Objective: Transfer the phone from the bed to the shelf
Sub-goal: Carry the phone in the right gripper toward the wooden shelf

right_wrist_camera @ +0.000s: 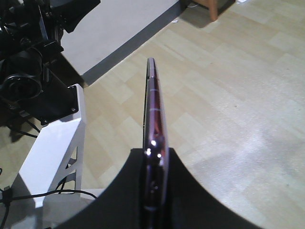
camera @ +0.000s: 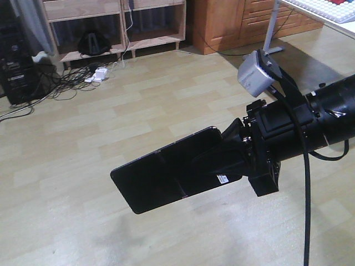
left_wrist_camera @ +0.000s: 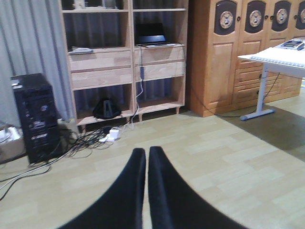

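I read the right gripper (camera: 216, 158) as clamped on the phone (camera: 158, 177), which is held out over the floor (camera: 83, 127) at frame centre. The left gripper (left_wrist_camera: 147, 164), at lower centre, is closed on nothing. The shelf (camera: 83, 10) stands at upper left, well apart from the phone.

Dim indoor light, slight blur

phone (camera: 161, 177): glossy black, pinkish metallic rim | shelf (left_wrist_camera: 102, 76): pale wood | floor (camera: 83, 138): smooth light wood
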Robot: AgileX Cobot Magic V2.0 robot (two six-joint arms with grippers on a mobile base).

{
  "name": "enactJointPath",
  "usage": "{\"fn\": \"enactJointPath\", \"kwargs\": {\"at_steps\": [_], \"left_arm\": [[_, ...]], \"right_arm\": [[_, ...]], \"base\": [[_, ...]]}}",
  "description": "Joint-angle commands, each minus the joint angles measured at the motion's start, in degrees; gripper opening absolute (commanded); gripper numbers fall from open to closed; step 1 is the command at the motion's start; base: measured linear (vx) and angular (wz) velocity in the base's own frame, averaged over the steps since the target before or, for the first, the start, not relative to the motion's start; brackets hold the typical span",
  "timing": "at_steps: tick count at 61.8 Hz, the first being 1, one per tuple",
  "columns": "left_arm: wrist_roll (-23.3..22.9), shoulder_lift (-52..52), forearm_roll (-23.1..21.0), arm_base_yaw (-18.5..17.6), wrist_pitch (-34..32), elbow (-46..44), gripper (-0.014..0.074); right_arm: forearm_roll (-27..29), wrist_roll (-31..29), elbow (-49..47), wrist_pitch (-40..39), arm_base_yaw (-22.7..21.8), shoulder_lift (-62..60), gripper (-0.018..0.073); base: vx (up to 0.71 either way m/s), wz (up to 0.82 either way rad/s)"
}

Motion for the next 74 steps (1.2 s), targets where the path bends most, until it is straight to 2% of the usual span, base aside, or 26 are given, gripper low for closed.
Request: {"fn": "enactJointPath", "kwargs": {"at_steps": [1, 74], "left_arm": [[-0.50, -0.42, -0.56, -0.30, -4.11, -1.43, 0.0001], [-0.50, -0.42, -0.56, -0.30, -4.11, -1.43, 0.0001]], "right_arm": [[4.14, -0.18, -1.33, 3.56, -0.16, -1.90, -0.0002], [4.14, -0.18, -1.33, 3.56, -0.16, -1.90, -0.0002]], "base": [[0.41, -0.16], [0.45, -0.14]]}}
